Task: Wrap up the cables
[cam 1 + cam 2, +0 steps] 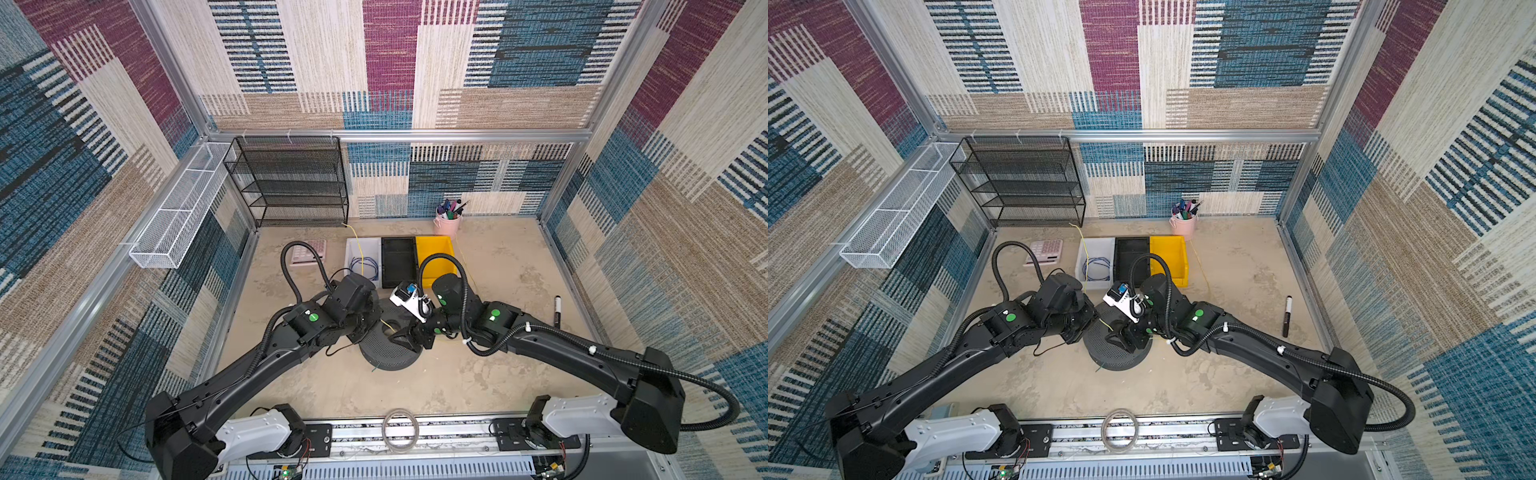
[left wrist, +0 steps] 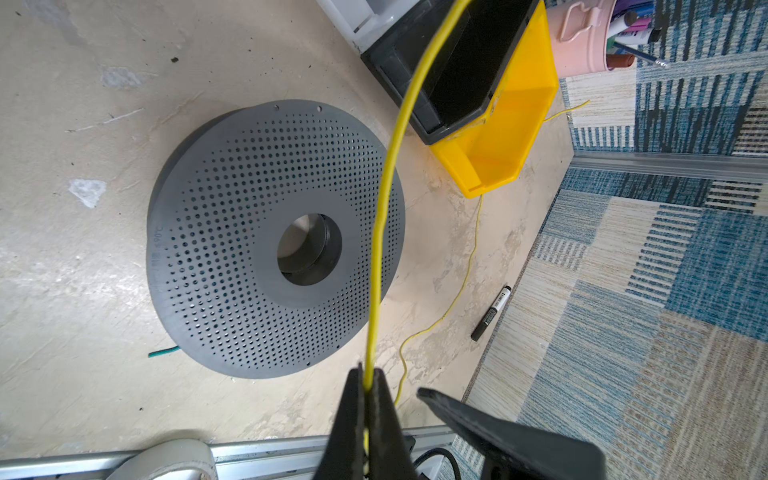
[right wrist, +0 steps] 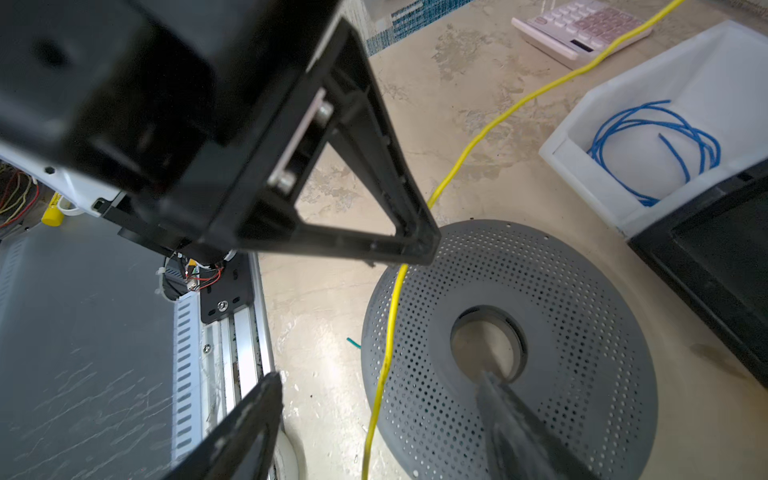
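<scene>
**Mid-bench, over the spool: left claw pinches yellow cable, right claw spread**

Left claw [image 2: 367, 376] is clamped tight on the yellow cable [image 2: 386, 174], at the rim of the grey perforated spool [image 2: 232, 232]. The spool lies flat in the middle of the bench [image 1: 498, 365].

Right claw [image 3: 380, 380] hangs over the spool, 2 fingers wide apart, gripping nothing. The yellow cable runs between them.

From the left claw the yellow cable runs across the white bin [image 3: 648, 66] toward the far edge. More of it trails on the bench beside the yellow bin [image 1: 436, 249].

Blue cable [image 3: 598, 140] sits loosely coiled inside the white bin. That bin is 1 of 3 in a row near the far edge.
</scene>
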Controlling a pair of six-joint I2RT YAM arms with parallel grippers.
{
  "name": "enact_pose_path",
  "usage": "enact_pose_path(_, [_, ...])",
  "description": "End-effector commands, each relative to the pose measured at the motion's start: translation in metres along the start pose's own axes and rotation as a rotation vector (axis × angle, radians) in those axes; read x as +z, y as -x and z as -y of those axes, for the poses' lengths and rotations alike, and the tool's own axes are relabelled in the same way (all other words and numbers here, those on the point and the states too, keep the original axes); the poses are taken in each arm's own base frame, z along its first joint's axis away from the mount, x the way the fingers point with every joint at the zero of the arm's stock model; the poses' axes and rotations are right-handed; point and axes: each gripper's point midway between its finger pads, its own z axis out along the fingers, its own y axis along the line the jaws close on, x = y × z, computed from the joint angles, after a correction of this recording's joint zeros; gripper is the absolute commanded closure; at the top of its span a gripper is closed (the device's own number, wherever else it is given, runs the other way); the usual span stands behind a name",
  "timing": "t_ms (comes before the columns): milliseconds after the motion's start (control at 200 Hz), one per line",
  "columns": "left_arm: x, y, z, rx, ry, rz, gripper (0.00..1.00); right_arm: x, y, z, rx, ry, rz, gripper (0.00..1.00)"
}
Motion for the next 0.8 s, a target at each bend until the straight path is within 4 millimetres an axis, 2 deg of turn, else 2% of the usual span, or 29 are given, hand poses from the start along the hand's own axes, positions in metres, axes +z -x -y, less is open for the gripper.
enact_pose_path(0, [0.001, -0.002, 0.009, 0.03, -0.023, -0.011, 1.0, 0.009, 0.021, 0.003, -0.065, 0.005, 0.056, 0.28])
enact_pose_path(70, [0.001, -0.003, 0.01, 0.036, -0.025, -0.016, 1.0, 0.018, 0.022, 0.003, -0.067, 0.023, 0.036, 0.35])
enact_pose_path(160, [0.001, -0.002, 0.009, 0.037, -0.028, -0.012, 1.0, 0.026, 0.02, 0.005, -0.06, 0.035, 0.015, 0.51])
enact_pose_path(255, [-0.001, -0.001, 0.008, 0.038, -0.029, -0.006, 1.0, 0.027, 0.018, 0.005, -0.054, 0.037, 0.006, 0.63])
enact_pose_path(311, [-0.001, -0.001, 0.008, 0.039, -0.032, -0.004, 1.0, 0.027, 0.016, 0.006, -0.051, 0.033, -0.002, 0.74])
enact_pose_path(426, [-0.001, -0.002, 0.01, 0.05, -0.038, -0.007, 1.0, 0.028, 0.012, 0.008, -0.043, 0.025, -0.02, 0.91])
enact_pose_path(551, [0.0, -0.003, 0.013, 0.07, -0.035, -0.017, 1.0, 0.028, 0.01, 0.008, -0.042, 0.02, -0.028, 1.0])
enact_pose_path(631, [0.0, -0.004, 0.015, 0.086, -0.035, -0.023, 1.0, 0.025, 0.011, 0.01, -0.044, 0.006, -0.025, 1.0])
enact_pose_path(671, [-0.001, -0.003, 0.014, 0.095, -0.032, -0.023, 0.91, 0.023, 0.014, 0.01, -0.053, 0.001, -0.018, 1.0])
enact_pose_path(751, [-0.005, -0.002, 0.015, 0.13, -0.038, -0.018, 0.62, 0.018, 0.016, 0.009, -0.067, -0.01, -0.007, 1.0])
enact_pose_path(796, [-0.008, 0.0, 0.019, 0.164, -0.053, -0.021, 0.49, 0.014, 0.017, 0.008, -0.077, -0.015, -0.001, 1.0])
